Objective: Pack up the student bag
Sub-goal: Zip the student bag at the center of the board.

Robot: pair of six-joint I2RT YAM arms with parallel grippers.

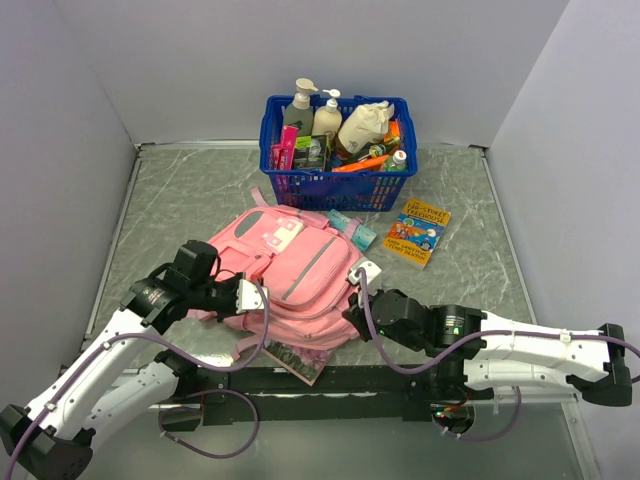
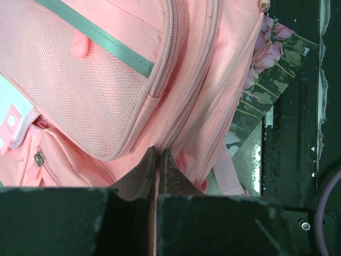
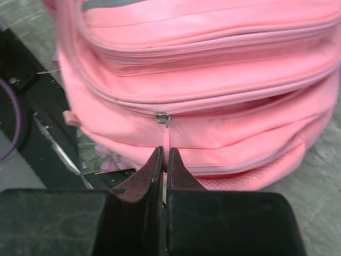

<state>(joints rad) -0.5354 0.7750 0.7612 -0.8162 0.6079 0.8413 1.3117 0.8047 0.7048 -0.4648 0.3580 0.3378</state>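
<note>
top external view shows you the large soft pink fabric backpack lying flat, just in front of the blue plastic basket of bottles. your left gripper is pinched narrow on a fold along the backpack's side. your right gripper is clamped on its thin pink zip pull.

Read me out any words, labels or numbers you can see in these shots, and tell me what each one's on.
Nothing can be read with certainty.
Picture book right of the student bag: title lettering on the cover, too blurred to read.
Bottles in the blue basket: labels too small to read.
Grey-white patch on the bag: no lettering visible.
Flower-printed book under the bag: no lettering visible.
</note>
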